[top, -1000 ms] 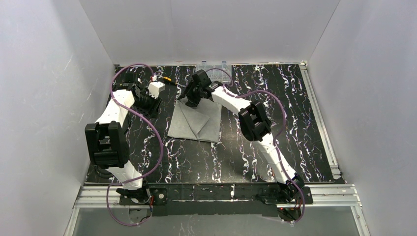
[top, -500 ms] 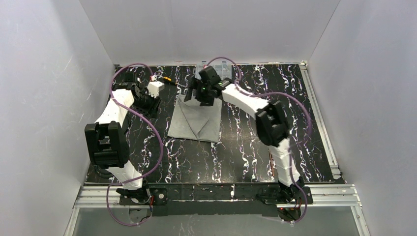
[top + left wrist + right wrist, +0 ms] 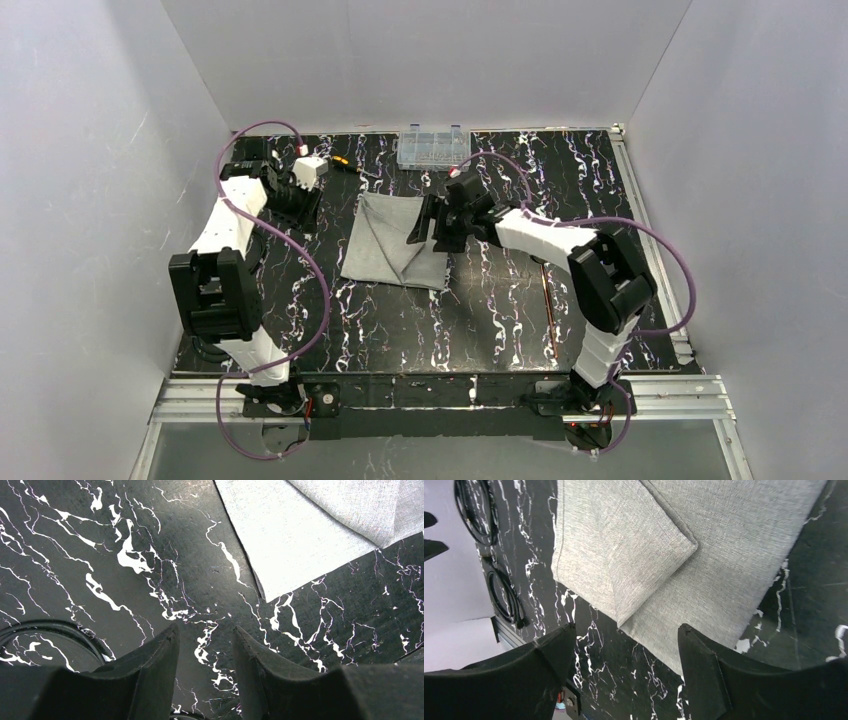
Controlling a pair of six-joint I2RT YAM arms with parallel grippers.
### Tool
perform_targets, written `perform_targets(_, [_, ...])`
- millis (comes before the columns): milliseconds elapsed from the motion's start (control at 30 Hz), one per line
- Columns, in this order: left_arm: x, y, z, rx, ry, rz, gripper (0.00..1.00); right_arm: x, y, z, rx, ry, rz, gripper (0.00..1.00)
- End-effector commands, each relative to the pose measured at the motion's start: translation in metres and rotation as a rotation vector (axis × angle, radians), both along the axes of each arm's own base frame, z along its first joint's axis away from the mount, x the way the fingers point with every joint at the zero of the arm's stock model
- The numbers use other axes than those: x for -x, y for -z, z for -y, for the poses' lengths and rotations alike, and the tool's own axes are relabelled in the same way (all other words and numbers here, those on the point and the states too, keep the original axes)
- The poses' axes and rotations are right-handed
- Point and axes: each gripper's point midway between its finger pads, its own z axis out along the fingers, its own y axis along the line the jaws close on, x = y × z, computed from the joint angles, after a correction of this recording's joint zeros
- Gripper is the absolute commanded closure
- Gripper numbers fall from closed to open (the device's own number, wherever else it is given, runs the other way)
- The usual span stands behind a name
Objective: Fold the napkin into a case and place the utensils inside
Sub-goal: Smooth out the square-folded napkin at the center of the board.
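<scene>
- The folded napkin (image 3: 385, 245) is lying flat at the middle of the bench (image 3: 480, 330).
- The right hand (image 3: 626, 630) is hovering over its 3 o'clock edge, jaws spread wide, holding nothing.
- The left hand (image 3: 205, 632) is hanging at the napkin's 10 o'clock, jaws partly apart, empty.

Quick count from me: one folded napkin (image 3: 395, 240), one clear compartment box (image 3: 432, 147), one screwdriver (image 3: 343, 162), plus two pincers, namely left pincer (image 3: 205, 630) and right pincer (image 3: 626, 630).
</scene>
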Motion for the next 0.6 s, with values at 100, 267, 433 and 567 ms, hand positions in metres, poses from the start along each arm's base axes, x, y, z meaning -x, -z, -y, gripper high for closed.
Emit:
perform_targets(100, [0.006,0.008,0.001,0.013,-0.022,-0.060,0.60,-0.014,0.014,-0.031,-0.068,-0.053,0.006,0.22])
perform_targets(267, [0.005,0.007,0.002,0.017,-0.024,-0.058,0.61,-0.020,0.024,-0.037,-0.059,-0.050,-0.004,0.24])
perform_targets(433, [0.003,0.005,0.001,0.016,-0.024,-0.051,0.61,-0.020,0.033,-0.040,-0.051,-0.048,-0.017,0.26])
perform_targets(567, [0.003,0.005,0.002,0.020,-0.026,-0.055,0.62,-0.022,0.040,-0.042,-0.037,-0.045,-0.020,0.32])
